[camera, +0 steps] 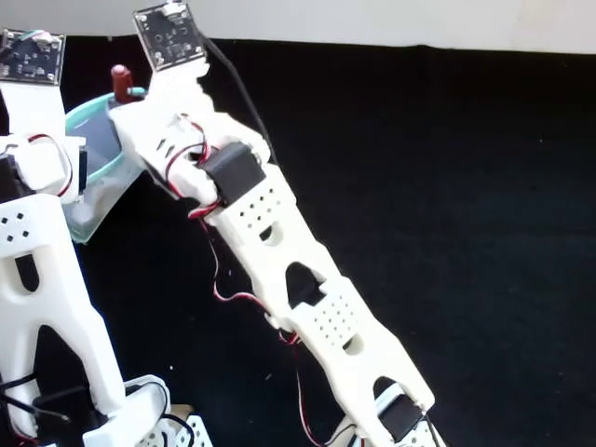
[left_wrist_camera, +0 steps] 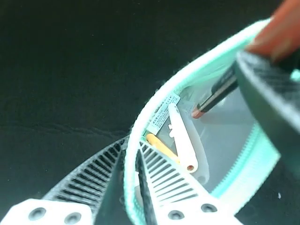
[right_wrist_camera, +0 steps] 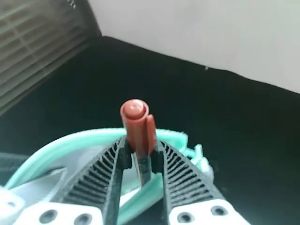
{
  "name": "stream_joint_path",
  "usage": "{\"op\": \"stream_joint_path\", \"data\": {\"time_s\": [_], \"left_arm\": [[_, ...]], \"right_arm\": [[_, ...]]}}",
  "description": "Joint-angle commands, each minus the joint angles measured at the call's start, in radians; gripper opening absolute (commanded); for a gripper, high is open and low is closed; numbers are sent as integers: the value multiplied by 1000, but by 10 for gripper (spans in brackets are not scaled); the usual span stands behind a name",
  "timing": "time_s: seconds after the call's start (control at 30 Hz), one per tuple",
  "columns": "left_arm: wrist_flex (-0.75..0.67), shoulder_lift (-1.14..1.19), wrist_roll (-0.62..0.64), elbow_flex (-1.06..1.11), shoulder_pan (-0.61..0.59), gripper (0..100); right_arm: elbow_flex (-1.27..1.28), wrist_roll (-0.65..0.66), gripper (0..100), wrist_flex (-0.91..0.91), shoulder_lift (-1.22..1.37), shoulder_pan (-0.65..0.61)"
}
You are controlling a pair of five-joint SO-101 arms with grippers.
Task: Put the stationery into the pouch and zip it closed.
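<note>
as the right gripper [right_wrist_camera: 140,143] clamps it, pen [right_wrist_camera: 136,117] points tip-down into pouch [right_wrist_camera: 70,143].

Left claw [left_wrist_camera: 132,144] and right claw [right_wrist_camera: 140,142] both clamped, arms outstretched side by side.

- The high view sits off the arms, above and behind their bases. It looks down and forward over the black table [camera: 447,186]. Both arms climb from 5–7 o'clock toward 10–11 o'clock, and a pale wall [camera: 372,19] runs along 12 o'clock.
- The left wrist view rides just behind the left gripper [left_wrist_camera: 132,145]. It faces along its jaws straight into the open pouch [left_wrist_camera: 149,104], very near.
- The right wrist view looks along the right gripper [right_wrist_camera: 140,146], past the pen [right_wrist_camera: 137,122], to table and wall. It is equally close but angled flatter.
- All three views share the pouch rim and the pen, which sit at 10–11 o'clock in the high view.
</note>
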Motion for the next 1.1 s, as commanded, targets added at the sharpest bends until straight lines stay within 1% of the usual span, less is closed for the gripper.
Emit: {"op": "stream_joint_path", "data": {"time_s": [0.0, 0.07, 0.13, 0.23, 0.3, 0.4, 0.47, 0.6, 0.77, 0.83, 0.9, 1.0, 1.07], "left_arm": [[-5, 38, 9, 16, -35, 7], [-5, 38, 9, 18, -35, 7], [-5, 38, 9, 18, -35, 7], [-5, 38, 8, 18, -35, 7], [-5, 38, 8, 18, -35, 7], [-5, 38, 8, 19, -35, 7], [-3, 38, 8, 19, -35, 7], [0, 38, 8, 19, -33, 7], [0, 38, 8, 19, -30, 7], [0, 38, 8, 19, -30, 7], [2, 38, 8, 19, -30, 7], [2, 38, 8, 19, -30, 7], [2, 38, 8, 19, -30, 7]], "right_arm": [[-85, 15, 16, 47, -111, -33], [-85, 15, 74, 91, -136, -47], [-85, 15, 166, 131, -153, -59], [-85, 15, 289, 139, -168, -67], [-85, 15, 325, 134, -179, -64], [-85, 15, 326, 131, -205, -45], [-85, 11, 326, 105, -234, -12], [-85, 8, 326, 56, -309, 88], [-81, 8, 326, 68, -355, 229], [-76, 8, 326, 108, -332, 275], [-76, 8, 326, 186, -280, 297], [-82, 9, 326, 280, -142, 291], [-85, 15, 326, 291, -25, 260]]}}
